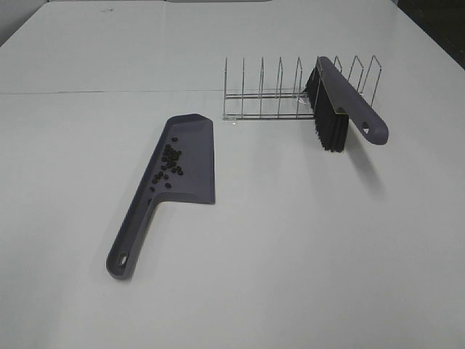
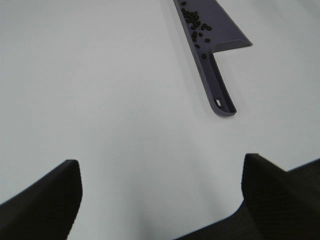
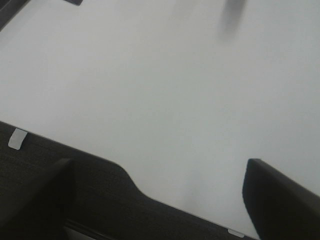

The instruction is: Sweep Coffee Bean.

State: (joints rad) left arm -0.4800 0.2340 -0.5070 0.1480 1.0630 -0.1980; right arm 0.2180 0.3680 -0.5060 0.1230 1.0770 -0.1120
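Note:
The coffee bean cluster [image 1: 170, 163] lies on the blade of a purple-grey dustpan [image 1: 197, 169], which rests flat on the white table left of centre, handle toward the front. A matching brush [image 1: 341, 91] with black bristles leans against a wire rack [image 1: 261, 94] at the back right. Neither gripper shows in the high view. In the left wrist view my left gripper [image 2: 160, 197] is open and empty, well short of the dustpan [image 2: 222, 35] and the beans [image 2: 195, 22]. My right gripper [image 3: 160, 197] is open and empty over the table's front edge.
The wire rack has several upright dividers. The table's front edge and dark floor [image 3: 75, 200] show beneath the right gripper, with a small white tag [image 3: 17, 138] on the edge. A seam runs across the table behind the dustpan.

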